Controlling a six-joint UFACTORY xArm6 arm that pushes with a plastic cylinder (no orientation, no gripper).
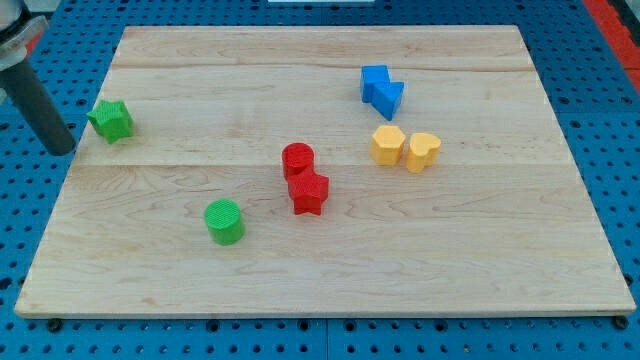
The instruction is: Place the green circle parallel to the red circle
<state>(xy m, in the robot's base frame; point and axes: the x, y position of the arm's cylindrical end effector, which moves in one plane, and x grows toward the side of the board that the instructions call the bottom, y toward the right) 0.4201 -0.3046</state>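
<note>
Camera view. I can read no brands, labels or writing anywhere on the blocks or the wooden board (330,270).

My tip (64,150) is at the view's far left, at the board's left edge, over the blue perforated table (30,230). It is a bare dark rod holding nothing and touching no block. The green star (111,120) sits just to the view's right of it and slightly higher, close but apart.

The green circle (225,221) lies in the lower left-centre of the board, well apart from my tip, toward the view's right and bottom. The red circle (297,160) stands to the view's right of the green circle and higher up, near the board's middle. A red star (309,192) touches the red circle from below and slightly right.

Upper right: a blue cube (374,82) with a blue triangular block (391,98) pressed against its lower right side. Below them, a yellow hexagon (388,144) and a yellow heart (423,151) sit side by side; whether they touch, I cannot tell.
</note>
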